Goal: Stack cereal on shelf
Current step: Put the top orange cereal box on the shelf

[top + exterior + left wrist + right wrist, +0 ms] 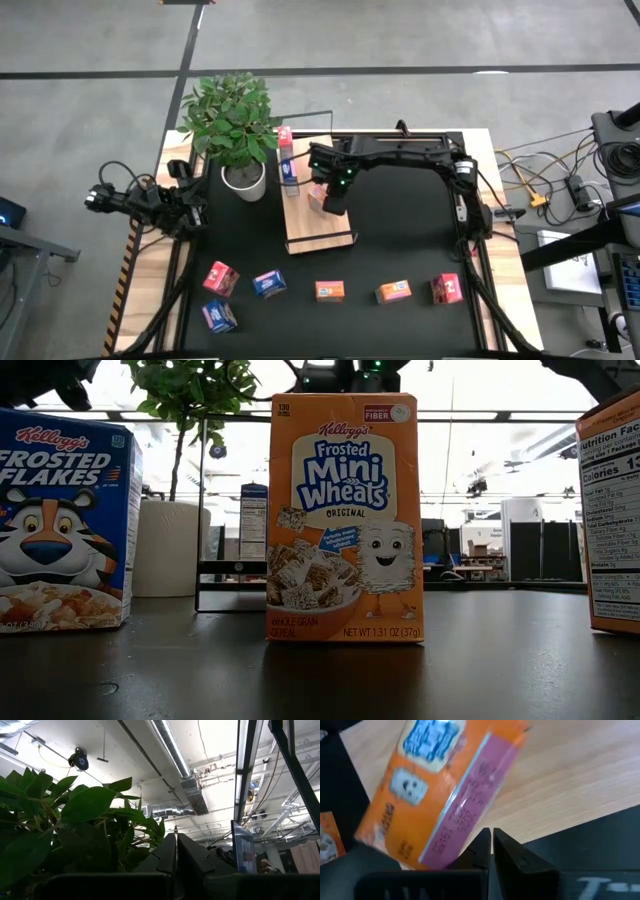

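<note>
The right gripper (333, 200) hangs over the wooden shelf (316, 230), its fingers (507, 851) closed together, gripping nothing; an orange Mini-Wheats box (440, 790) lies tilted just beside them. The left gripper (176, 855), also closed and empty, waits near the potted plant (235, 125). Six cereal boxes (330, 290) stand on the black table.

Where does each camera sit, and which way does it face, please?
High: overhead, looking down; both dark arms, long light-wood shelf board.
Low: table height, facing the orange cardboard Mini-Wheats box; parts of the arms visible at the top edge.
Left wrist: up at the green leafy plant; shut left pincer.
Right wrist: board, another orange box; shut right pincer.
Shared: plant, high and left wrist.
</note>
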